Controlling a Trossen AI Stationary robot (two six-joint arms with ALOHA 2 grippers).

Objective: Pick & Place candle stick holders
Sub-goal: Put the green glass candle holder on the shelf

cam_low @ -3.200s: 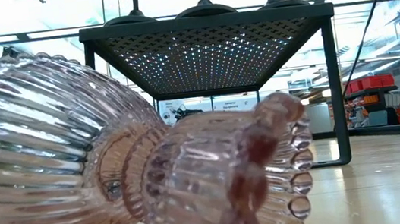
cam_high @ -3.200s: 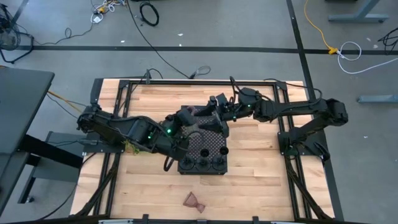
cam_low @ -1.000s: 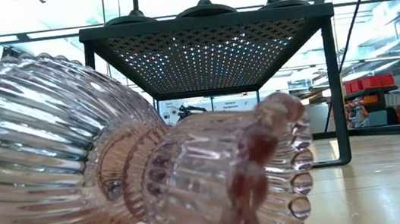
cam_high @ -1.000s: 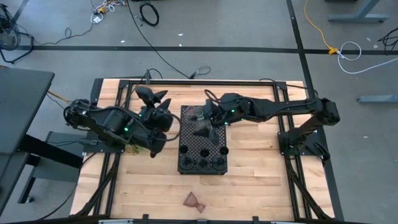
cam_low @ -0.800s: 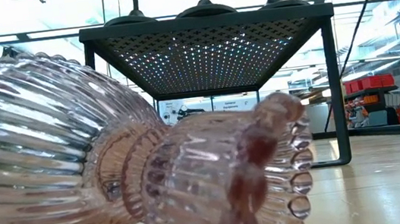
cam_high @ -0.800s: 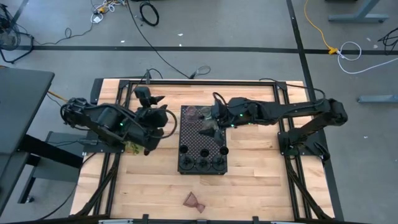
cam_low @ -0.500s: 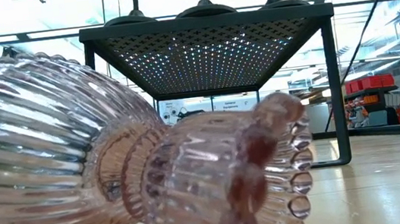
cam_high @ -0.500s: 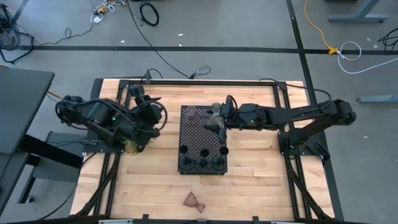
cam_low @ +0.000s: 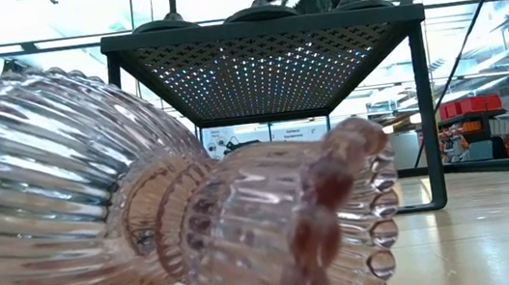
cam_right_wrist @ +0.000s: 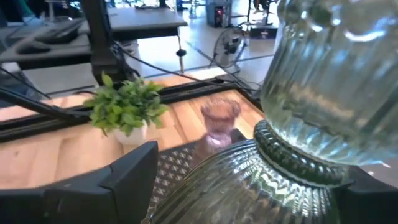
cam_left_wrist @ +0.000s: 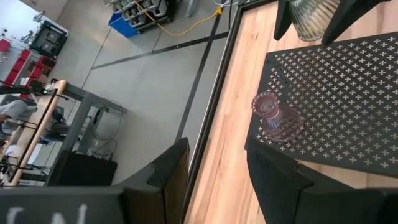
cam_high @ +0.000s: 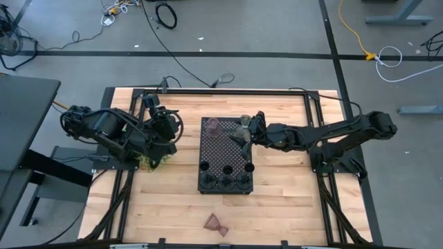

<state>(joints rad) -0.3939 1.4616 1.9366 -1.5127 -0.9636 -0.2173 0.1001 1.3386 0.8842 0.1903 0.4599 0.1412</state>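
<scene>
The right hand (cam_high: 248, 131) holds the greenish glass cup (cam_right_wrist: 298, 124) upright between wide-set fingers, just above the tray (cam_high: 225, 155)'s far edge, beside the pink cup (cam_high: 213, 125).

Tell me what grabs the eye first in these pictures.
The right gripper holds a greenish glass cup over the far end of the black perforated tray. A pink cup stands upright on that end, and another pink cup lies on its side near the table's front edge.
</scene>
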